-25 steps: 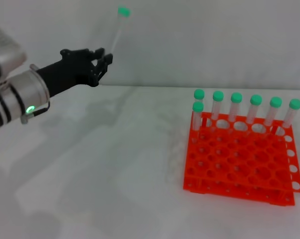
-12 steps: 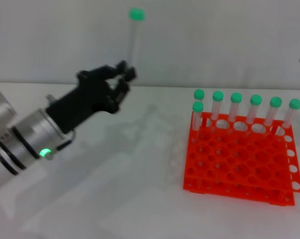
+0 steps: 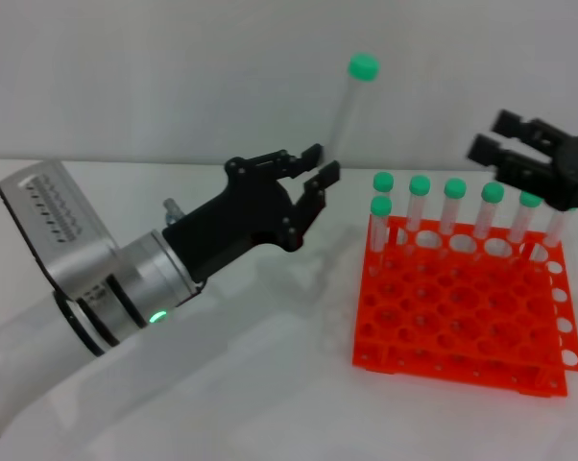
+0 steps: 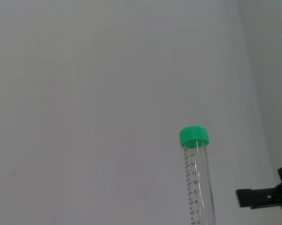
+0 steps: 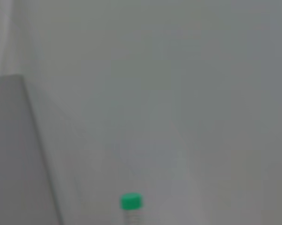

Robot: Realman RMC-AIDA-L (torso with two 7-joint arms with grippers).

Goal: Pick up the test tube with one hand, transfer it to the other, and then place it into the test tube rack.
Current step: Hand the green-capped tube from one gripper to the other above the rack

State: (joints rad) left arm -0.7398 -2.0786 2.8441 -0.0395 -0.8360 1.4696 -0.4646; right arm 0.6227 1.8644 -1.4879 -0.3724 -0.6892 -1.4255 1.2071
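The left gripper is raised above the white worktop, left of centre, and its 2 black fingers pinch the lower end of the test tube, which stands nearly upright in the air with its top leaning slightly to the right. The tube is slender and clear, so pale against the grey wall that its body almost vanishes in the head view, and it is topped by a round green cap. In the left wrist view the same test tube shows a column of fine black graduation marks with small numerals running down from the cap. The right gripper hangs at the right, above the far right part of the test tube rack, with its fingers spread apart and holding nothing; it is well apart from the held tube. The rack is bright orange-red, 2-tiered, pierced by a grid of round holes, and sits on the worktop to the right. 7 other green-capped tubes stand in it: 6 along the far row and 1 at the left end of the next row. The right wrist view catches only the green cap and top of the held tube at its lower edge.
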